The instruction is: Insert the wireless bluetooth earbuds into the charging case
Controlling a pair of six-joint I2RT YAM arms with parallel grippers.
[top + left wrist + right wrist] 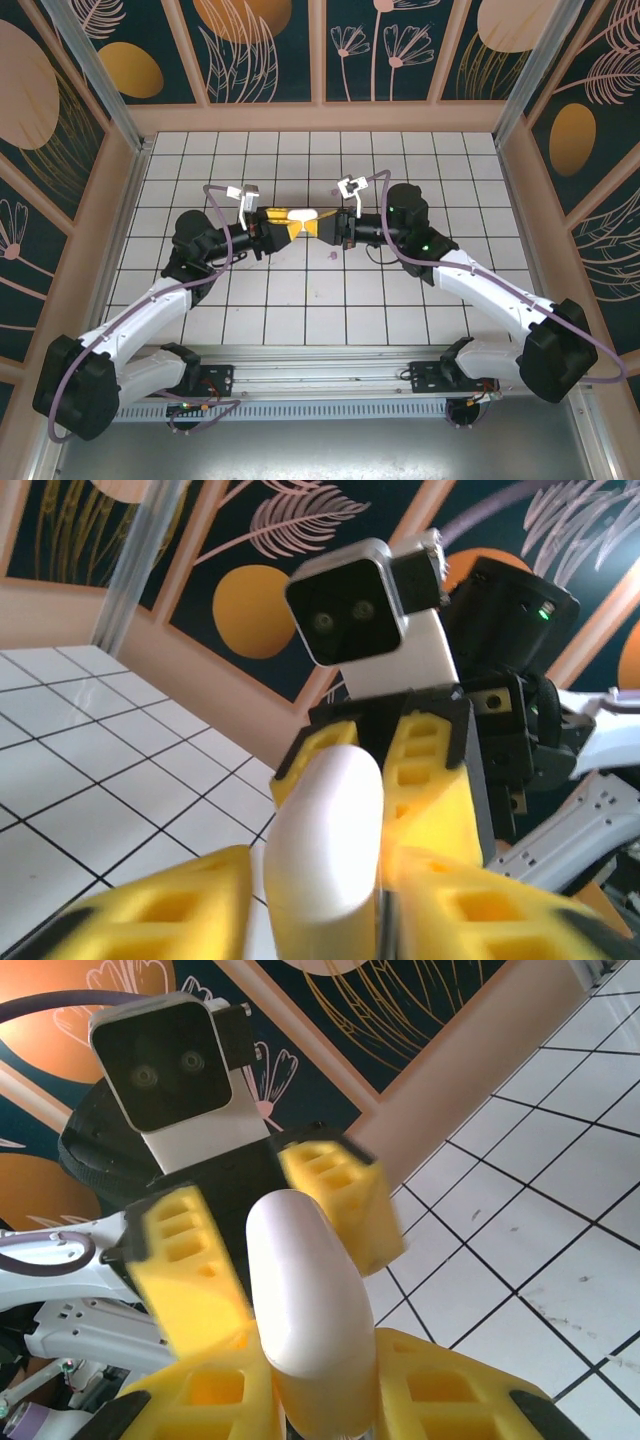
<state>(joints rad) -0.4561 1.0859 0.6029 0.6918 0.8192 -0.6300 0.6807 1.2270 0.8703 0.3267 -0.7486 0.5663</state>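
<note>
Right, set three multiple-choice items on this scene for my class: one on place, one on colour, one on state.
1. Where is the white case?
A far left
B between the left gripper and the right gripper, mid-table
C far right

2. What colour are the fingers?
A yellow
B green
C red

3. How is the white case held?
A lying loose
B by one gripper alone
C by both grippers

Key:
1 B, the top view shows it where the arms meet.
2 A, both wrist views show yellow.
3 B, the right gripper's fingers are closed on it, the left's are open.
</note>
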